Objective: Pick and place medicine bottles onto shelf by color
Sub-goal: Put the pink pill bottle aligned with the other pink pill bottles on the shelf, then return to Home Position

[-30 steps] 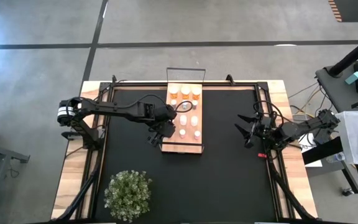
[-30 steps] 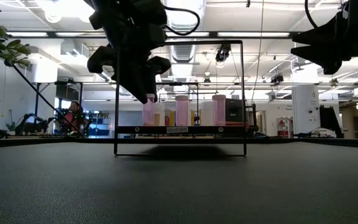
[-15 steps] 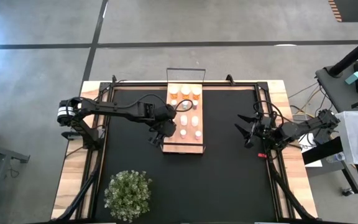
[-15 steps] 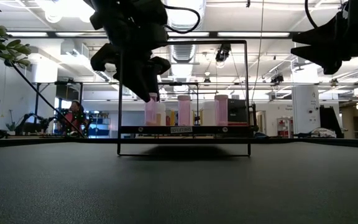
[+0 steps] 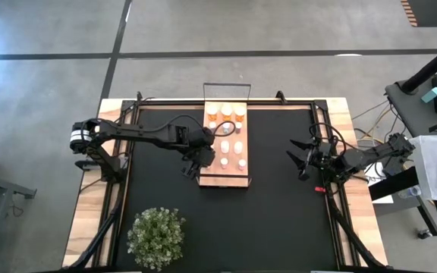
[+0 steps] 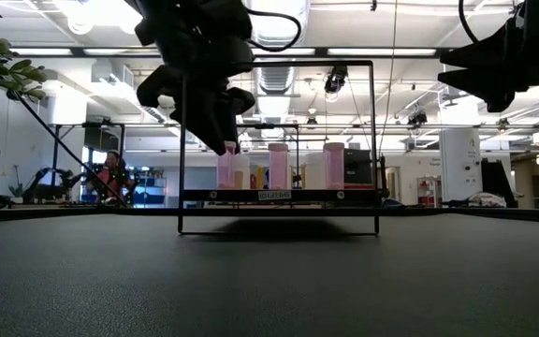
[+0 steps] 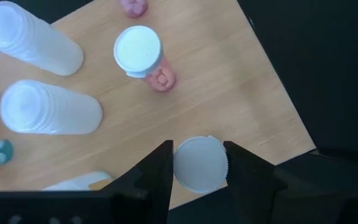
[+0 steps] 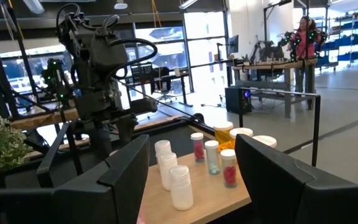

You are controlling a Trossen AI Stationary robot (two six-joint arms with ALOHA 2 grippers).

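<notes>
The light wood shelf (image 5: 209, 179) stands mid-table on the black mat, with wire rails (image 6: 279, 64) at its ends. Orange bottles (image 5: 226, 111) stand on its far end and white-capped pale ones (image 5: 238, 145) on its middle. My left gripper (image 5: 200, 161) is over the shelf's near left corner, shut on a white-capped bottle (image 7: 199, 163) with a pink body (image 6: 225, 168). My right gripper (image 5: 294, 158) hangs open and empty near the table's right edge, well clear of the shelf. My left gripper pinches the bottle's white cap (image 7: 199, 177) between its two fingers (image 7: 161, 163), one on either side of the round rim. The fingers come from above, pointing down. The bottle is upright, and its bottom (image 6: 225, 186) is level with the other bottles on the shelf board.
A bushy green plant (image 5: 156, 235) stands at the near left of the mat. Other bottles (image 7: 138, 50) stand close beside the held one. The mat to the right of the shelf and along the near edge is bare.
My left gripper has stayed shut on the bottle. The shelf and the gripper have shifted a little toward the table's right edge. My right gripper has kept still.
</notes>
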